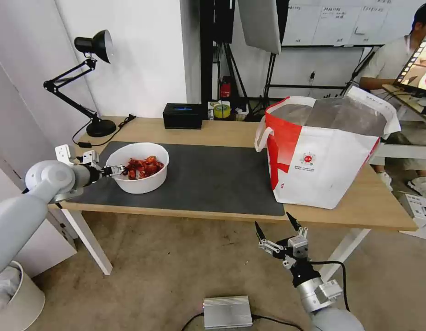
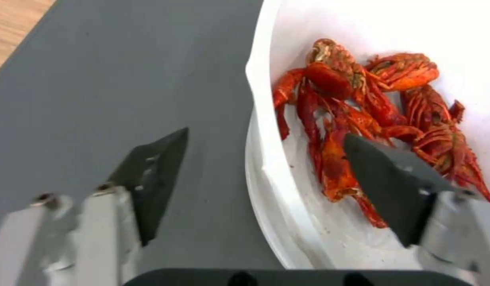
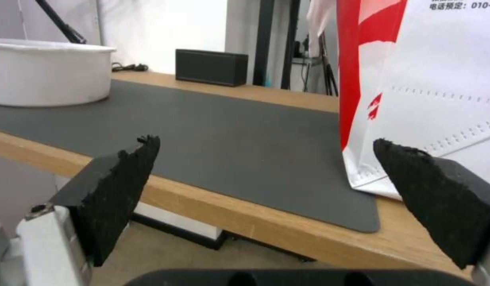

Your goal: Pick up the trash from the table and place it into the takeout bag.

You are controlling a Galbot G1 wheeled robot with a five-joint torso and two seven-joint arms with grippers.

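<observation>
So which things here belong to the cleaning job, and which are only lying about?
Job: white bowl of crayfish shells, takeout bag, table, left gripper with jaws open astride the bowl rim.
Lying about: desk lamp, black box, tape roll.

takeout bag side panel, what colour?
Red, on the takeout bag, which is otherwise white with a small red logo. Head view shows it best.

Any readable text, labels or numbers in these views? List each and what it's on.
"010-5": partial number after the Chinese characters 电话预定 (phone booking), cut at the frame edge, on the large white takeout bag with red side panel.
Round red logo and small print under it on the bag's front: too small to read.
Whiteboard sheets behind: unreadable.
</observation>
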